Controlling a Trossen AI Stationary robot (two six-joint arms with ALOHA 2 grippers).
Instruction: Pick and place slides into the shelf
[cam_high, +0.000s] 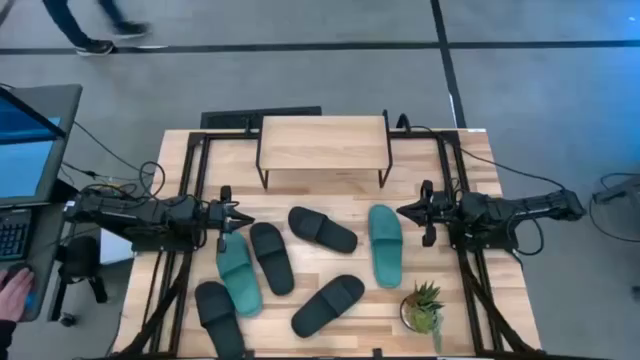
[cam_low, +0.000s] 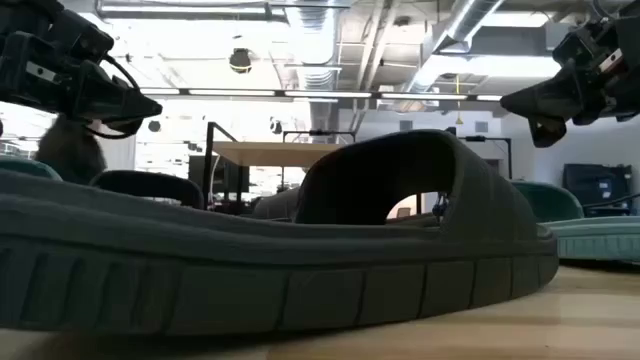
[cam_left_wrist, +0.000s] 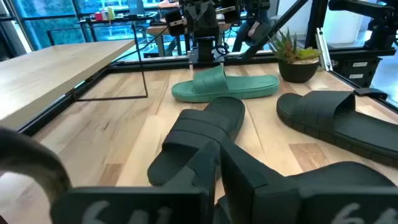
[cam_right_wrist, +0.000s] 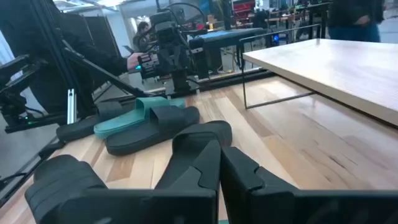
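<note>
Both grippers (cam_high: 240, 219) apparently closed, empty.

Bare worktop (cam_high: 330, 205) lies open between the shelf (cam_high: 323, 143) at the far edge and the six slides (cam_high: 322, 229) spread across the middle and near edge, which crowd the central path, while a potted plant (cam_high: 424, 306) obstructs the near right corner.

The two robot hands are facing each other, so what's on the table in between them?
In the high view, two black slides, one near the left gripper and one in the middle, then a teal slide by the right gripper.
</note>
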